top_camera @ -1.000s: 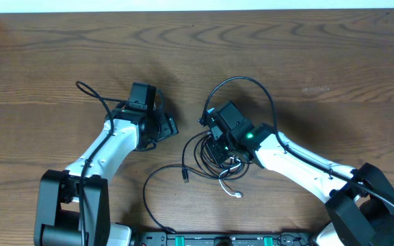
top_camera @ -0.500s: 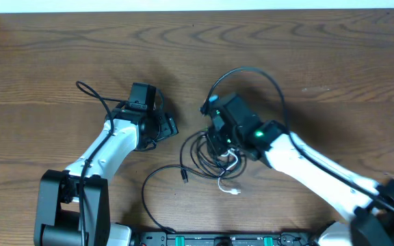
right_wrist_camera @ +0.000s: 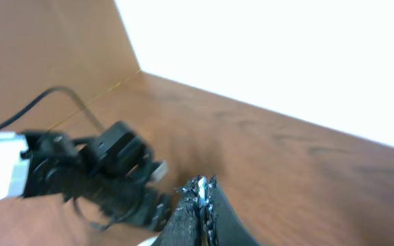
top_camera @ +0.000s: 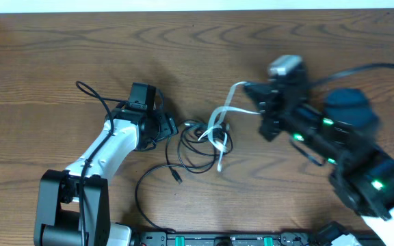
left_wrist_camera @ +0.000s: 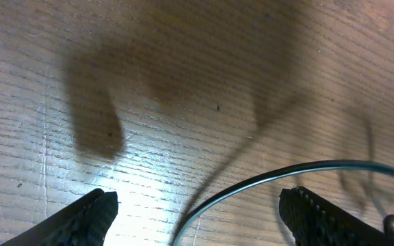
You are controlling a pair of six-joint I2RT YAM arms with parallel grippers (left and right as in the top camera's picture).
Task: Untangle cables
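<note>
cables: a loose knot of thin black loops [top_camera: 198, 142] lies on the table [top_camera: 60, 55] near its middle, between the two arms
whitish strand: it [top_camera: 219, 116] threads through the knot; one end lies just below the loops, and the rest climbs up and to the right, looking slack
long axis: the strand runs diagonally from the knot at lower left to the grip at upper right; the black loops are roundish with no clear axis; one black tail trails down and left to a small plug end [top_camera: 177, 179]
right gripper: it [top_camera: 253, 93] is clamped on the whitish strand and appears lifted off the table, up and to the right of the knot; the wrist view shows its pads [right_wrist_camera: 217, 219] pressed together with a sliver of white between them
left gripper: it [top_camera: 168, 127] is low, just beside the knot's left edge, jaws spread wide and gripping nothing; its wrist view shows one black cord [left_wrist_camera: 286, 176] arcing across the gap, not pinched
nearer arm: the left is nearer the black loops; the right is well apart from them, joined only by the strand
what the move turns on: likely the left pinning the black cord while the right draws along the diagonal, away from it
risk: unpinned, the whole knot may drag along
</note>
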